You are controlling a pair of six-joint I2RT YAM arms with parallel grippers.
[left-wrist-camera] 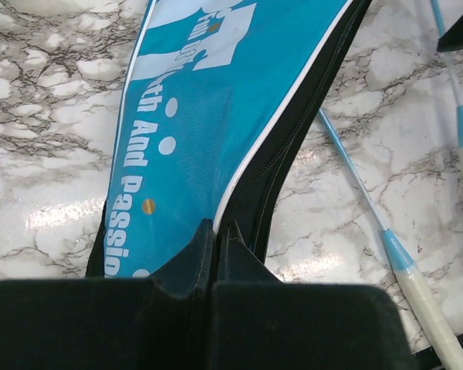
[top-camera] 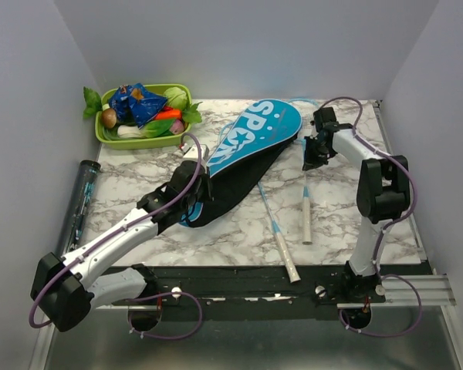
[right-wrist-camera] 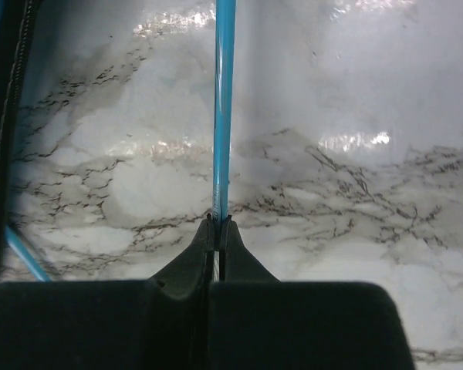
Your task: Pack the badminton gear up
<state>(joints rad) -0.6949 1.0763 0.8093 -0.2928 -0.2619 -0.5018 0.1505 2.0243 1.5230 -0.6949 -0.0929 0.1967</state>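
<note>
The blue "SPORT" cover (top-camera: 258, 135) lies slanted mid-table, its black lower half spread open beneath it. My left gripper (top-camera: 204, 183) is shut on the edge of the cover's blue top flap (left-wrist-camera: 185, 123) near its narrow end; the jaws (left-wrist-camera: 216, 228) meet on the white piping. My right gripper (top-camera: 311, 159) is shut on the thin blue shaft (right-wrist-camera: 224, 116) of one racket, whose white handle (top-camera: 306, 220) points toward me. The second racket (top-camera: 282, 243) lies slanted beside the cover, its head under it. The dark clear tube (top-camera: 82, 193) lies at the left edge. No shuttlecock shows in the open.
A green tray (top-camera: 108, 135) of toy vegetables stands at the back left. Grey walls close in the left, back and right. The black cover edge (right-wrist-camera: 8, 116) lies just left of the right gripper.
</note>
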